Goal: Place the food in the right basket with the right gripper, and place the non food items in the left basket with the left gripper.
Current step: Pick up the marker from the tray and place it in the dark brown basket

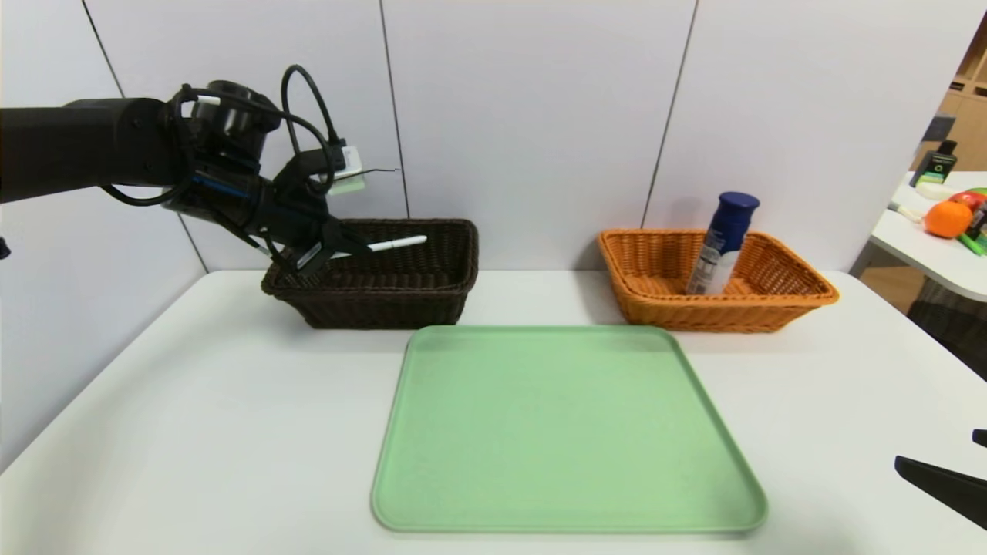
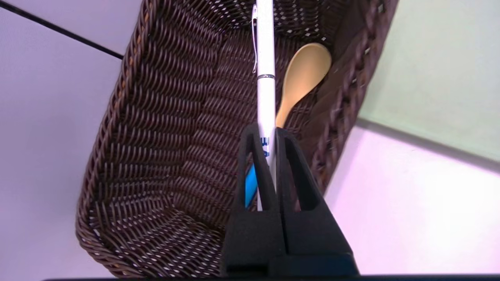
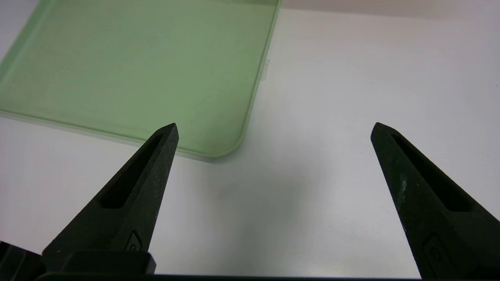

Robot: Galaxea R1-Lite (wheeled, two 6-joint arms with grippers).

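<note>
My left gripper [image 1: 351, 248] [image 2: 266, 130] hangs over the left end of the dark brown left basket [image 1: 432, 297] [image 2: 152, 117], shut on a thin white pen [image 1: 397, 243] [image 2: 265, 70] that juts out over the basket. Inside that basket lies a spoon with a pale yellow bowl [image 2: 304, 74] and a blue handle. The food, a canister with a dark blue cap [image 1: 723, 243], leans in the orange right basket [image 1: 655, 301]. Low over the table at the near right, my right gripper [image 1: 937, 478] [image 3: 274, 128] stands open and holds nothing.
A pale green tray [image 1: 567, 428] [image 3: 136, 70] lies bare in the middle of the white table, in front of both baskets. A side table with an orange fruit [image 1: 947, 218] and other items stands at the far right. Grey wall panels close the back.
</note>
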